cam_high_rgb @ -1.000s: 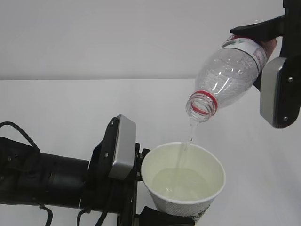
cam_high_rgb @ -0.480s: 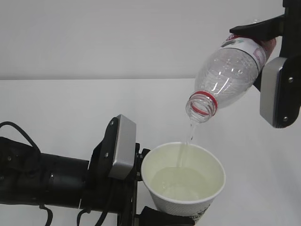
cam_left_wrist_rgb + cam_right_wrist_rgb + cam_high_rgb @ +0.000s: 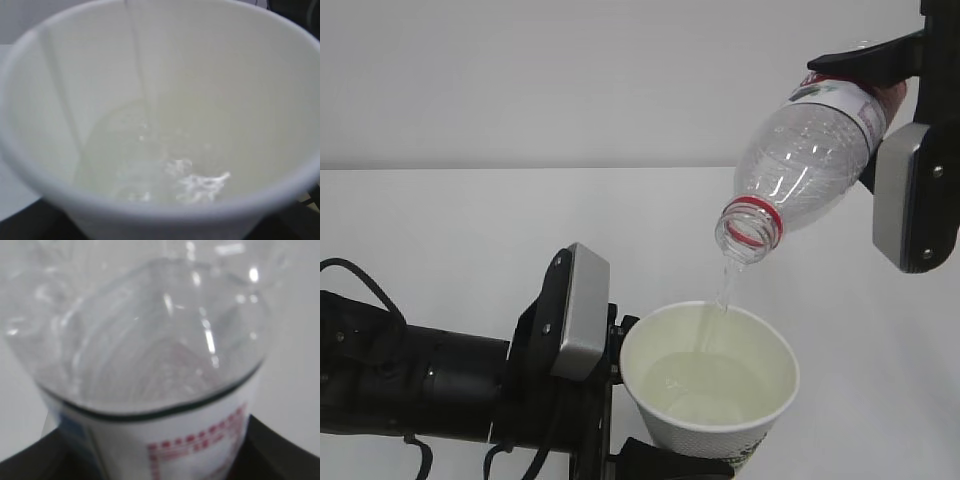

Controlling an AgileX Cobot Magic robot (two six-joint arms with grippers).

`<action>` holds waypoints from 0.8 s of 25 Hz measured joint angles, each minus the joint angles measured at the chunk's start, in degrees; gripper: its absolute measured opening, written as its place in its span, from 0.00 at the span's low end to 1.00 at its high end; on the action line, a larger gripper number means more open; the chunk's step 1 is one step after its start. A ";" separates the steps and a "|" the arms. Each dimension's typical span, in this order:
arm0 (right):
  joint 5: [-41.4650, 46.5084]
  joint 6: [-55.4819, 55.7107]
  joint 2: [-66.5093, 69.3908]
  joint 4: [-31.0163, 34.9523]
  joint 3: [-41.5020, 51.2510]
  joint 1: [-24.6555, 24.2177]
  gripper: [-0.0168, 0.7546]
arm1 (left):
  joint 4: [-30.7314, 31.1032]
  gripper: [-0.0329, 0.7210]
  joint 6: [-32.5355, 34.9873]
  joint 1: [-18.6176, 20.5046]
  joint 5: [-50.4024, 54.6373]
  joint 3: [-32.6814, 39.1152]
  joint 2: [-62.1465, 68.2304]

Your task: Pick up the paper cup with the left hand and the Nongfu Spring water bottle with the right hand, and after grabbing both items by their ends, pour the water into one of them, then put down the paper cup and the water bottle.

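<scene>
The white paper cup [image 3: 712,432] is held near its base, low in the exterior view, with my left gripper [image 3: 655,420] shut on it. It is partly filled with clear water [image 3: 705,392]. Above it to the right, the Nongfu Spring water bottle [image 3: 808,155] tilts mouth-down, and my right gripper [image 3: 868,115] is shut on its labelled bottom end. A thin stream of water [image 3: 725,285] falls from the red-ringed mouth into the cup. The left wrist view looks down into the cup [image 3: 45,100] at rippling water [image 3: 165,172]. The right wrist view shows the bottle [image 3: 150,355] along its length.
A white tabletop [image 3: 440,230] runs back to a plain pale wall [image 3: 570,80]. My left arm's black body and cables [image 3: 410,385] fill the lower left, and its grey plate [image 3: 580,312] stands just left of the cup.
Both arms hold still. Water keeps running from the bottle into the cup.
</scene>
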 joint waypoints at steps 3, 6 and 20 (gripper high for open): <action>-0.14 -0.02 0.00 0.00 0.00 0.00 0.65 | 0.00 0.76 0.00 0.00 0.00 0.00 0.00; -0.13 -0.12 0.00 0.00 0.00 0.00 0.65 | 0.00 0.76 0.00 0.00 0.00 0.00 0.00; -0.16 -0.25 0.00 0.00 0.00 0.00 0.65 | -0.12 0.76 0.00 0.00 0.00 0.00 0.00</action>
